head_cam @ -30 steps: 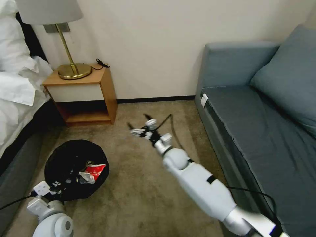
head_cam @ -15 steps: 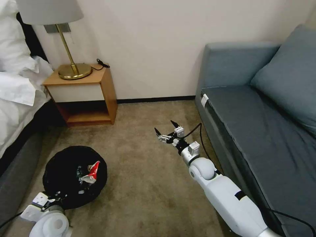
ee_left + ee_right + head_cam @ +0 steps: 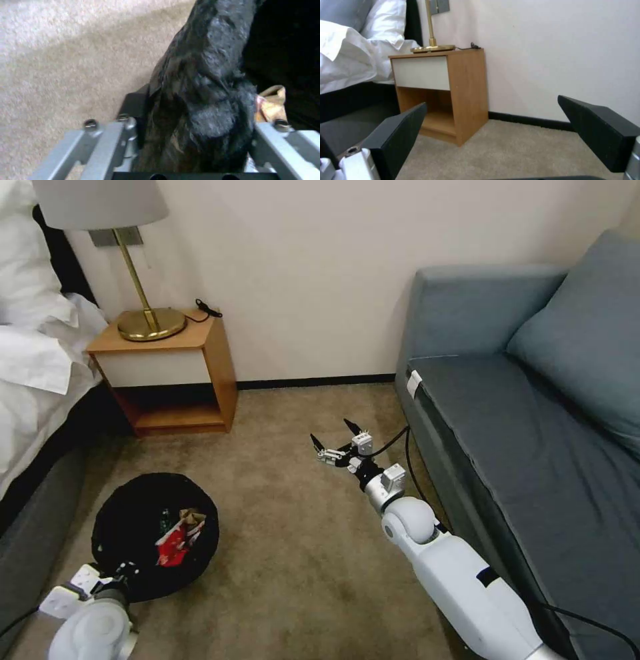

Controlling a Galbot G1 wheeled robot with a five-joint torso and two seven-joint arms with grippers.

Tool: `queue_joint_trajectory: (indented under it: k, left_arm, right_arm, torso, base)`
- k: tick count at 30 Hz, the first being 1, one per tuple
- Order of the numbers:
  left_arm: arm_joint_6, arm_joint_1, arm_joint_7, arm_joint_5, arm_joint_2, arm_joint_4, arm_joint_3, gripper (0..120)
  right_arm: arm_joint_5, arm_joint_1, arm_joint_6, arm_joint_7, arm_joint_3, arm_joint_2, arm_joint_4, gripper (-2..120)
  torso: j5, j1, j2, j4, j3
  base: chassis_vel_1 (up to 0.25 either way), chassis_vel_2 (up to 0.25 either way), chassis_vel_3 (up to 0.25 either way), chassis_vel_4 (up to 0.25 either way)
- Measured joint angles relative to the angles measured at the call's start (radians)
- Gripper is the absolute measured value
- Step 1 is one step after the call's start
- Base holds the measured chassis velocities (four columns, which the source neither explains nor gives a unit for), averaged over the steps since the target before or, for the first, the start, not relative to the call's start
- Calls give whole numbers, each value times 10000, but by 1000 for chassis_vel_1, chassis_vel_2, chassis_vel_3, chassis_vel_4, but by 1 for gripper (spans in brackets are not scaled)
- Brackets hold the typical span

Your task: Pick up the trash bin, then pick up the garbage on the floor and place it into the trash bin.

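The trash bin [image 3: 133, 513], lined with a black bag, is at the lower left of the head view over the carpet. Garbage lies inside it: a red-and-white packet [image 3: 172, 545] and a tan paper scrap [image 3: 192, 517]. My left gripper [image 3: 119, 572] is opening at the bin's near rim. In the left wrist view the black bag [image 3: 206, 82] is between that gripper's parting fingers, with the tan scrap [image 3: 274, 107] just inside. My right gripper [image 3: 332, 439] hangs open and holds nothing, above bare carpet near the sofa. Its black pads [image 3: 400, 135] stand wide apart.
A wooden nightstand [image 3: 175, 373] with a brass lamp [image 3: 150, 323] stands against the back wall. The bed [image 3: 33, 380] runs along the left. A blue-grey sofa [image 3: 533, 433] takes up the right. Open carpet [image 3: 287, 553] lies between the bin and the sofa.
My right arm swung right, away from the bin toward the sofa, then held almost still. The bin and left arm dropped slightly lower. The litter inside shifted.
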Motion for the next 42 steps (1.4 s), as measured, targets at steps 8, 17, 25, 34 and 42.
queue_joint_trajectory:
  k: [8, 17, 25, 34, 42]
  left_arm:
    - [-8, -210, -143, -121, 273, 208, -201, 68]
    - [-218, -246, 191, 744, 559, -134, -511, 99]
    - [-139, -29, 552, 1736, 553, -823, -511, 100]
    - [-1309, 736, 1960, 4553, 388, -1792, -147, 100]
    - [-2995, 1506, 3663, 7434, 514, -2860, 186, 100]
  right_arm:
    - [1, -222, -25, -6, 102, 35, 19, 100]
    - [-8, -405, -14, -67, 390, 103, 21, 100]
    - [99, -600, -66, -24, 596, -8, 387, 100]
    - [442, -1249, -226, 385, 1016, -253, 1254, 100]
    - [1051, -1985, -292, 497, 1505, -399, 2086, 100]
  torso:
    - [0, 0, 0, 0, 0]
    - [1, 0, 0, 1, 0]
    - [2, 0, 0, 1, 0]
    - [3, 0, 0, 0, 0]
    - [3, 0, 0, 2, -1]
  base:
    - [0, 0, 0, 0]
    - [0, 0, 0, 0]
    - [0, 0, 0, 0]
    - [0, 0, 0, 0]
    - [0, 0, 0, 0]
